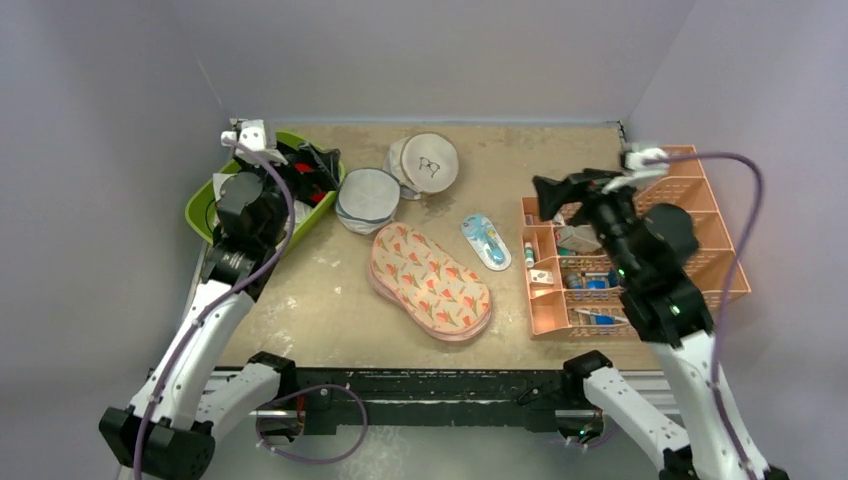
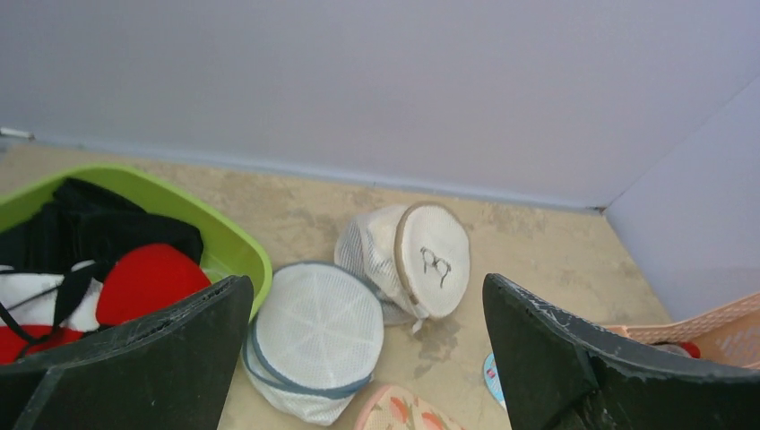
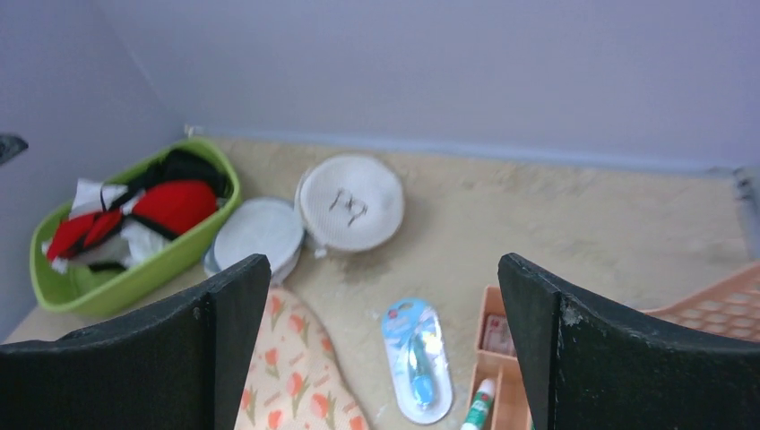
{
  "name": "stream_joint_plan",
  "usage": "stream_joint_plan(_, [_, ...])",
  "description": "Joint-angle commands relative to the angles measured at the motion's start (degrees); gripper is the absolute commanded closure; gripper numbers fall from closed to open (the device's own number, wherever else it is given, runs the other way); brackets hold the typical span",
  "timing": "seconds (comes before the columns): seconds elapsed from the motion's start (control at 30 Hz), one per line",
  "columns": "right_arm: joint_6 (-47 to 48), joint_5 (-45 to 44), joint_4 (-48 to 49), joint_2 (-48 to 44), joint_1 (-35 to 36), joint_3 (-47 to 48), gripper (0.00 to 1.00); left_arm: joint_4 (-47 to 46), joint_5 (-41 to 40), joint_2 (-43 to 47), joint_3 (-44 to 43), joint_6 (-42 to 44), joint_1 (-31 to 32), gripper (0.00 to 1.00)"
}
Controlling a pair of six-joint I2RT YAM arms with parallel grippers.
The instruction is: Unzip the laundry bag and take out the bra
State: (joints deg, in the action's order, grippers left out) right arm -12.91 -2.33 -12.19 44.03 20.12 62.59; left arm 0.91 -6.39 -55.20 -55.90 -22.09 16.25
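Note:
The laundry bag (image 1: 430, 282), peanut-shaped with an orange-flower print, lies flat mid-table; its edge shows in the left wrist view (image 2: 408, 414) and the right wrist view (image 3: 296, 376). The red bra (image 2: 148, 278) lies in the green bin among black and white garments, also seen as the bra (image 3: 179, 204) and the bra (image 1: 302, 170). My left gripper (image 1: 318, 162) hovers over the bin's right end, open and empty (image 2: 366, 282). My right gripper (image 1: 565, 190) hangs open and empty above the organiser's left end (image 3: 384, 260). Neither touches the bag.
A green bin (image 1: 200, 215) sits back left. A round grey-rimmed mesh bag (image 1: 367, 198) and a round white bag with a glasses drawing (image 1: 430, 162) stand behind the laundry bag. A blue blister pack (image 1: 486, 241) lies beside an orange organiser tray (image 1: 727, 262) at right.

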Motion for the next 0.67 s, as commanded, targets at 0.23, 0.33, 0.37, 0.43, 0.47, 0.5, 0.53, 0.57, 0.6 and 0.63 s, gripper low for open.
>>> stream_joint_plan(0.23, [6.9, -15.7, -5.2, -16.0, -0.2, 10.1, 0.00, -3.1, -1.1, 14.6, -7.7, 0.4, 0.0, 0.01])
stream_joint_plan(0.33, [6.3, -15.8, -3.9, -16.1, -0.2, 9.4, 0.00, -1.1, -1.6, 15.5, -10.5, -0.3, 0.1, 0.01])
stream_joint_plan(0.37, [6.1, -16.0, -3.6, -15.4, -0.2, 9.5, 0.00, 0.1, -1.9, 15.4, -11.7, -0.4, 0.1, 0.01])
stream_joint_plan(0.43, [5.7, -16.7, -3.0, -13.5, -0.2, 10.3, 0.00, 1.9, -2.7, 15.5, -13.3, 0.0, 0.1, 0.01])
stream_joint_plan(0.47, [5.8, -16.9, -2.7, -12.4, -0.2, 10.7, 0.00, 2.5, -3.1, 15.4, -13.6, 0.4, 0.1, 0.01])
stream_joint_plan(0.5, [5.8, -17.2, -2.3, -11.2, -0.2, 11.2, 0.00, 2.9, -3.4, 15.5, -13.8, 0.7, 0.1, 0.01])
stream_joint_plan(0.53, [5.7, -17.1, -2.8, -10.8, -0.2, 11.7, 0.00, 3.2, -3.9, 15.5, -13.9, 0.9, 0.1, 0.01])
stream_joint_plan(0.57, [5.8, -14.8, -2.1, -11.0, -0.2, 11.0, 0.00, 3.7, -4.4, 15.4, -14.0, 1.2, 0.1, 0.01])
stream_joint_plan(0.6, [6.7, -14.4, 0.5, -11.5, -0.2, 9.8, 0.00, 4.2, -4.9, 15.2, -14.2, 1.3, 0.1, 0.01])
stream_joint_plan(0.63, [7.5, -14.5, 1.9, -11.5, -0.2, 9.4, 0.00, 4.7, -5.3, 14.9, -14.6, 1.4, 0.1, 0.01])
